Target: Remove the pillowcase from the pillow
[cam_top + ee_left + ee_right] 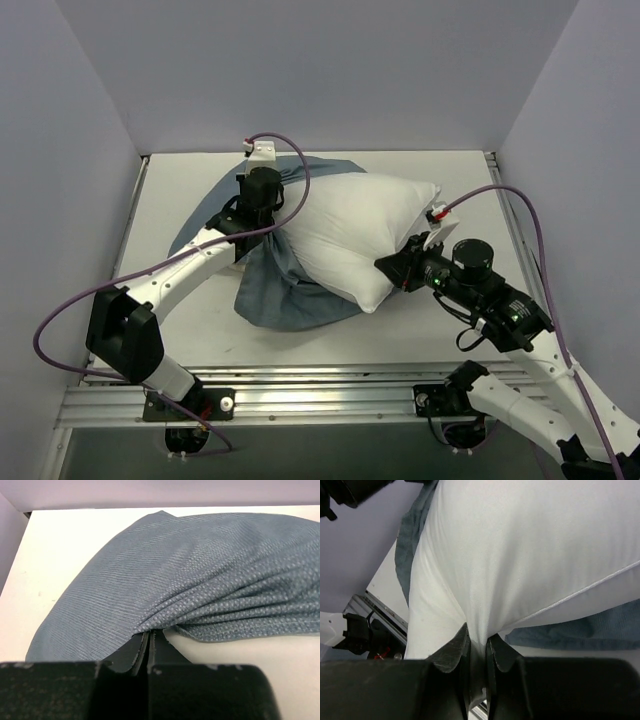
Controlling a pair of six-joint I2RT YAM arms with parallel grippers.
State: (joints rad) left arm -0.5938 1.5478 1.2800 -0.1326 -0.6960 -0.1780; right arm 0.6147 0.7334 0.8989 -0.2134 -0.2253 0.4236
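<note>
In the top view, the pillow lies near the middle of the worktop, plump and white, with one corner pointing toward 2 o'clock. The pillowcase is a grey-blue fabric bunched against the pillow's 7 o'clock end. It spreads on the worktop round to about 10 o'clock, and a strip of it shows behind the pillow at 11 o'clock. We cannot tell whether the pillow's lower end sits inside the fabric or only on top of it.

The left end effector is at 9 o'clock of the pillow. In its wrist view we see it clenched on a fold of the pillowcase, the two fingers pressed together with cloth pinched between them. The fabric fans out from the grip in tight pleats toward 3 o'clock.

The right end effector is at 4 o'clock of the pillow. It grips the white cover near the seam, its fingers closed on a pinch of cloth. In that wrist view, blue fabric lies under the pillow at 3 o'clock.
</note>
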